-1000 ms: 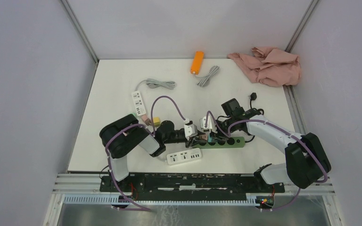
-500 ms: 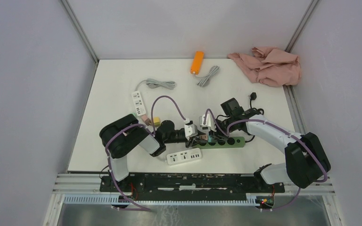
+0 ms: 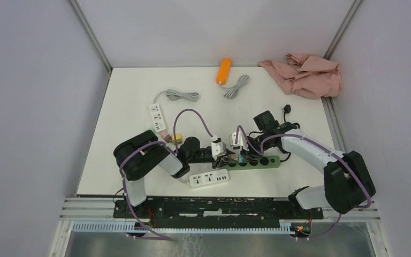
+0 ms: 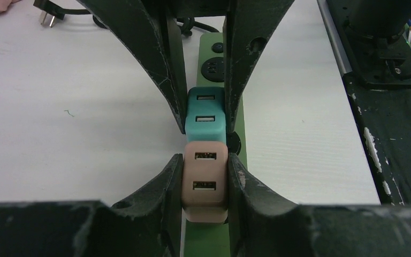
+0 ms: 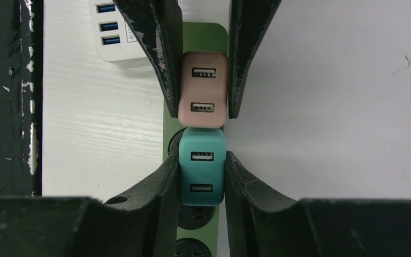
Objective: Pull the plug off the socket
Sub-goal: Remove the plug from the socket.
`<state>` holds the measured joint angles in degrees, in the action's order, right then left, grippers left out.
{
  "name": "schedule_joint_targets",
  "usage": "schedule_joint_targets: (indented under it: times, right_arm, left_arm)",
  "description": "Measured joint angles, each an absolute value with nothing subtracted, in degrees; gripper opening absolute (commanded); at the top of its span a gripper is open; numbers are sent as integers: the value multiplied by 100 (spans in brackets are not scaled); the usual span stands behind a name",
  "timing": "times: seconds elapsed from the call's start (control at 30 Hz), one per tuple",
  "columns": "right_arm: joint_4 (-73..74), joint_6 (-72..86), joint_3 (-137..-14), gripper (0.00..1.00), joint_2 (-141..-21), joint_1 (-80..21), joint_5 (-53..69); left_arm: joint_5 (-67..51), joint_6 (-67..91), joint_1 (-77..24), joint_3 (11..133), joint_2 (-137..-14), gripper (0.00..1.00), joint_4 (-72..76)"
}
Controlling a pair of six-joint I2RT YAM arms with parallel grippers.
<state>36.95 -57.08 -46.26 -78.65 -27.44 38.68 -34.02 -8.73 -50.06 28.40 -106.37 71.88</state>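
Around the green socket strip (image 3: 257, 161) on the table (image 3: 128, 96) lie a white power strip (image 3: 158, 116) at its 10 o'clock, a second white strip (image 3: 209, 178) at 8 o'clock, an orange strip (image 3: 223, 70) near 12 and a pink cloth (image 3: 304, 74) at 1 o'clock. The left gripper (image 4: 205, 167) is clamped tight on the pink plug (image 4: 205, 184). The right gripper (image 5: 202, 167) is clamped on the teal plug (image 5: 202, 187), and the two plugs touch on the green strip, where their pins and sockets are hidden, so how firmly they are seated cannot be told.

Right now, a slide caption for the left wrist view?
Left gripper clamps pink two-port USB plug, right gripper clamps teal two-port USB plug, both on green power strip.
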Motion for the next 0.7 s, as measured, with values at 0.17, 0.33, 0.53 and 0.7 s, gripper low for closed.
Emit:
schedule_joint_targets:
  times: [0.17, 0.33, 0.53, 0.7]
  right_arm:
    - [3618, -5465, -4626, 0, -7865, -2845, 3830]
    - [3369, -4842, -4626, 0, -7872, -2786, 3745]
    - [3483, -4980, -4630, 0, -7856, -2482, 4051]
    - [3844, -5561, -4659, 0, -7826, -2432, 4265]
  left_arm:
    - [-3463, -871, -5004, 2840, -10637, 3, 7148]
    - [-3461, -873, -4958, 2840, -10637, 3, 7159]
    - [-3457, -873, -4958, 2910, -10637, 3, 7172]
    - [-3514, -873, -5013, 2928, -10637, 3, 7181]
